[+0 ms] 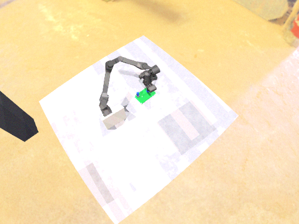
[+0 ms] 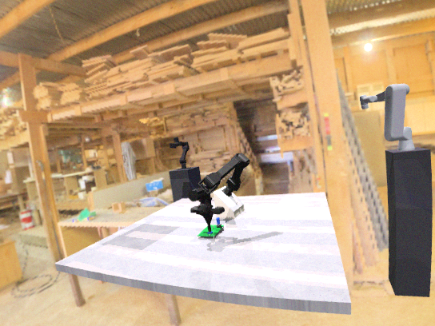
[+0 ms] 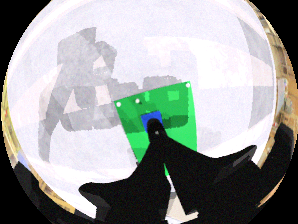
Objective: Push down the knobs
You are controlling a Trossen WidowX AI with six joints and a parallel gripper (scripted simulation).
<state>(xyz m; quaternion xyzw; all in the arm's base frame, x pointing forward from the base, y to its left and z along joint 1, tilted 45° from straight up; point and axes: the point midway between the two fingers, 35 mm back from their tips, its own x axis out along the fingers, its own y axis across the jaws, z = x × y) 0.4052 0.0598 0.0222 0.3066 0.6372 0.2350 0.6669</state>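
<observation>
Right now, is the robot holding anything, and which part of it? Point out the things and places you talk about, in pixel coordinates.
No, nothing is held. The end effector (image 1: 150, 88) (image 2: 209, 229) (image 3: 157, 137) is shut, its tips over a blue part (image 3: 151, 116) on the green board (image 1: 143, 98) (image 2: 204, 234) (image 3: 175, 107).

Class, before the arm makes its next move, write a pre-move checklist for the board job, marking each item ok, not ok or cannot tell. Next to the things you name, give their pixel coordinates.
1. Circuit board (image 1: 143, 98) (image 2: 205, 233) (image 3: 175, 107) on the table: ok.
2. Gripper (image 2: 209, 230) (image 3: 157, 137) shut, nothing between its fingers: ok for pressing.
3. Fingertips over one blue part: ok, it shows beneath them in the wrist view.
4. Knob beneath them fully down: cannot tell, fingers hide it.
5. Other knob (image 1: 138, 94) (image 2: 218, 220) away from the fingers: ok.
6. Gripper open and away from the board: not ok.
</observation>
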